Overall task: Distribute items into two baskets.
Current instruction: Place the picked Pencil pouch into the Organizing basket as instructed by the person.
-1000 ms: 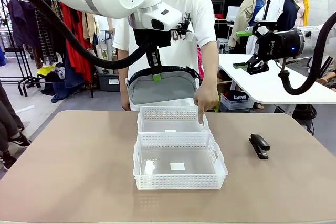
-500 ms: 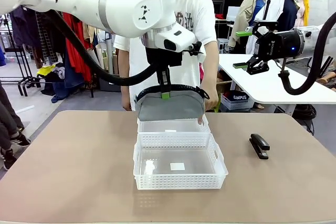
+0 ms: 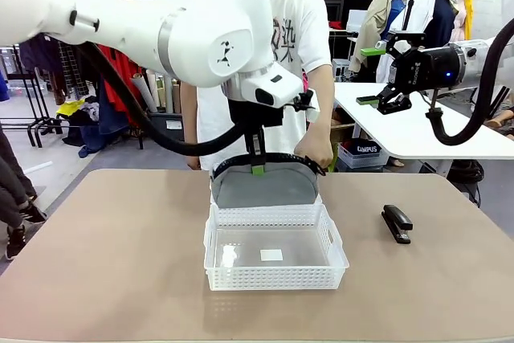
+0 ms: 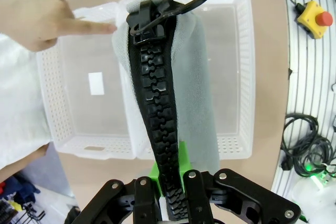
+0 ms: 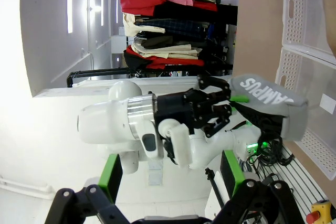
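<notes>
Front view. Pinched the pouch [image 3: 265, 186] at mid-zipper with the left fingers [image 3: 257, 168], pressed together on its black top edge. Hung it straight below those fingers, long axis level and side to side, parallel to the baskets' long rims. Hid most of the far basket [image 3: 213, 197] behind it, and left most of the near basket [image 3: 273, 277] on the robot's side of the fingers. Judged the release to turn on this: pouch over the near basket, by the wall shared by both, bottom edge too hidden to call touching. Brought the left arm [image 3: 201, 30] in from above, wrist pointing down. Found a person's hand [image 3: 315, 149] just beside the pouch's end. Held the right fingers [image 3: 369, 76] spread and bare, high above the stapler [image 3: 397, 223] on the desk [image 3: 120, 263], well apart from it. Judged the right arm the nearer to it.

Left wrist view. Looked down the zipper [image 4: 157, 114], running away from the fingers. Showed grey fabric near the wall shared by both baskets.

Right wrist view. Showed spread fingers with nothing between them. Placed the pouch well ahead, under the left fingers.
</notes>
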Tool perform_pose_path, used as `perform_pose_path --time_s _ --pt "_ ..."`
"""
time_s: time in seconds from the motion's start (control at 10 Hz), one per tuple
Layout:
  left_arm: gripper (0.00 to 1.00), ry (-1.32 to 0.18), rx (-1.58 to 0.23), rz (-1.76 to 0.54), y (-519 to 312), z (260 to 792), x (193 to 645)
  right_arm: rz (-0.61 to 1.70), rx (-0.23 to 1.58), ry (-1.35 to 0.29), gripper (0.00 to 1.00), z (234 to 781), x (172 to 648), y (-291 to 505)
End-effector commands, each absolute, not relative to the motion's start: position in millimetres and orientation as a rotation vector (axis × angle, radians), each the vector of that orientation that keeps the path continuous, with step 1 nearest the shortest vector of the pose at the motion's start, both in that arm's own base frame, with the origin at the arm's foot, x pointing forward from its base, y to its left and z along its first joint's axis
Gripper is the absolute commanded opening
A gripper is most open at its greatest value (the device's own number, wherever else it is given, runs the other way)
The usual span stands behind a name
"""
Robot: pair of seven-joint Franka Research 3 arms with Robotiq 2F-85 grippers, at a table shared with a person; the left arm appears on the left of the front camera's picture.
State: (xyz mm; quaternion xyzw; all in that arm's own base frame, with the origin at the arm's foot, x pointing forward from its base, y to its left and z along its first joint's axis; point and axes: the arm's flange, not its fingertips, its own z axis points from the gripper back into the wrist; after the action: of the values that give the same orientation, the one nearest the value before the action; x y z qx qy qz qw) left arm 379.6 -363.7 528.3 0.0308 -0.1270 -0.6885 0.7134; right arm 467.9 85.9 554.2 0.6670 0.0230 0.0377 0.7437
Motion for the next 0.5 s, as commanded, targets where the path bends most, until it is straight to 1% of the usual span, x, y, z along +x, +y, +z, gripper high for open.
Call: perform_pose_path --time_s 0.0,0.2,0.4 --pt "0.00 -0.301 0.047 -1.509 -370.7 508.0 371.7 0.079 1.461 0.052 1.00 556.0 466.8 85.4" --pt "0.00 -0.299 0.063 -1.512 -380.0 483.7 373.5 0.079 1.461 0.052 1.00 556.0 466.8 85.4" --pt "0.00 -0.298 0.067 -1.509 -385.0 470.7 378.4 0.079 1.461 0.052 1.00 556.0 466.8 85.4"
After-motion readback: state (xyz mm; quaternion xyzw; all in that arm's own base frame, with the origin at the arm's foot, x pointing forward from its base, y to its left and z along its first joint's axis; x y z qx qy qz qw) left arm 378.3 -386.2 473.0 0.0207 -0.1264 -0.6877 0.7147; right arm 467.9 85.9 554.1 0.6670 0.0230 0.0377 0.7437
